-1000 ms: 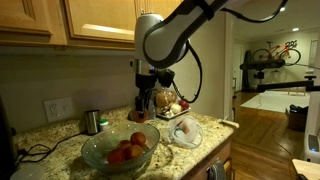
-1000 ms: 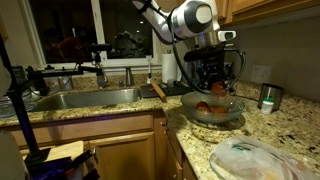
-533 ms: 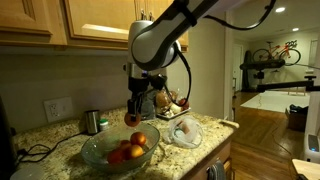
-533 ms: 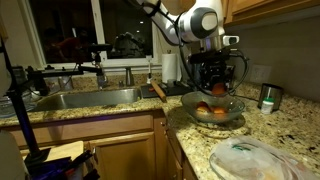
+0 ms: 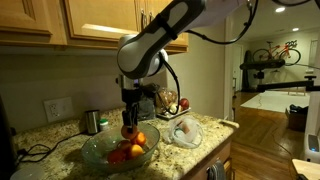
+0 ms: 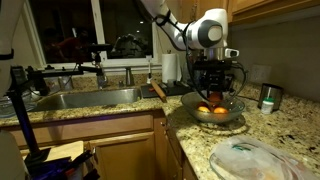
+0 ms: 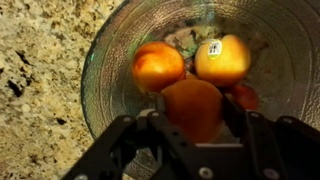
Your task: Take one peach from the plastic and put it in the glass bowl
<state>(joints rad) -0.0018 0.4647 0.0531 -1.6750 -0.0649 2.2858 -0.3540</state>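
My gripper (image 7: 193, 108) is shut on an orange-red peach (image 7: 193, 105) and hangs just above the glass bowl (image 7: 100, 60). Below the held peach, several more fruits (image 7: 157, 65) lie in that bowl, one with a small sticker (image 7: 222, 57). In both exterior views the gripper (image 5: 128, 126) (image 6: 217, 97) sits low over the bowl (image 5: 98, 151) (image 6: 231, 117) on the granite counter. The plastic (image 5: 186, 131) lies just beside the bowl in an exterior view, with something pale inside it. More wrinkled plastic (image 6: 252, 158) fills the near corner in an exterior view.
A small steel cup (image 5: 91, 121) (image 6: 267, 96) stands by the wall behind the bowl. Some fruit and clutter (image 5: 171, 101) sit at the back of the counter. A sink (image 6: 85, 97) lies further along the counter, and the counter edge (image 5: 215, 148) drops off close to the plastic.
The arm has lowered the peach a little over the glass bowl. The jaws have kept their hold throughout.
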